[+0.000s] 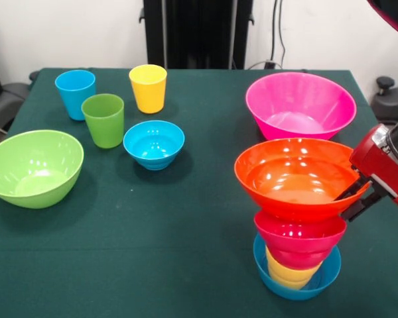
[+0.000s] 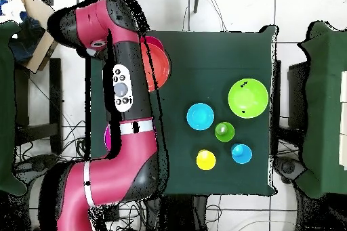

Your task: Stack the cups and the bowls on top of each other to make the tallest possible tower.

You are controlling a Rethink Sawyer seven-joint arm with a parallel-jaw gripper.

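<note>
Tower point(image 1: 296, 238) stands at the near right part of the table point(image 1: 186, 232): blue bowl, yellow cup, red bowl, wide orange bowl point(image 1: 295, 175) on top. We see the gripper point(image 1: 358, 196) clamped on the orange rim. We fear the top-heavy stack tips if the release drags sideways.

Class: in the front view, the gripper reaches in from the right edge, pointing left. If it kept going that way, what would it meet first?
The wide orange bowl atop the stack: the gripper already appears at its right rim, though depth is uncertain.
</note>
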